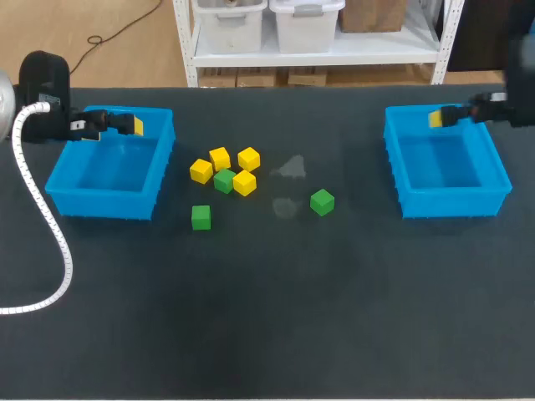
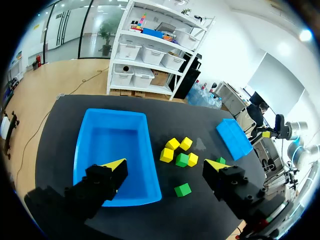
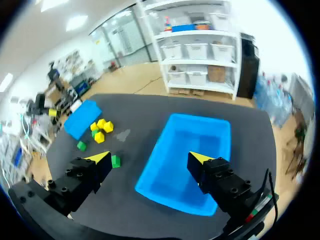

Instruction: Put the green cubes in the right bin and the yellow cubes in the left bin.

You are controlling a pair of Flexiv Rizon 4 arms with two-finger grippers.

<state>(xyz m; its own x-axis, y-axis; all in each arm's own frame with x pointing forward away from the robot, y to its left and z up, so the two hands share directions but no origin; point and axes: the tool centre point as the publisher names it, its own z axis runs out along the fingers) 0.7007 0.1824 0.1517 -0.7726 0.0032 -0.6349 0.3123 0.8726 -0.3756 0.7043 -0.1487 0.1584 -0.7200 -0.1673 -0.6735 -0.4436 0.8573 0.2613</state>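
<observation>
Head view: you see four yellow cubes [image 1: 220,158] clustered with one of three green cubes [image 1: 223,180] just right of the left bin [image 1: 104,204]; the other two green cubes lie apart on the table [image 1: 267,317], one nearer, one toward the right bin [image 1: 456,203]. Your left gripper [image 2: 165,167] hangs over its bin's far side, fingers apart, nothing between; your right gripper [image 3: 149,157] likewise over its bin's far side
</observation>
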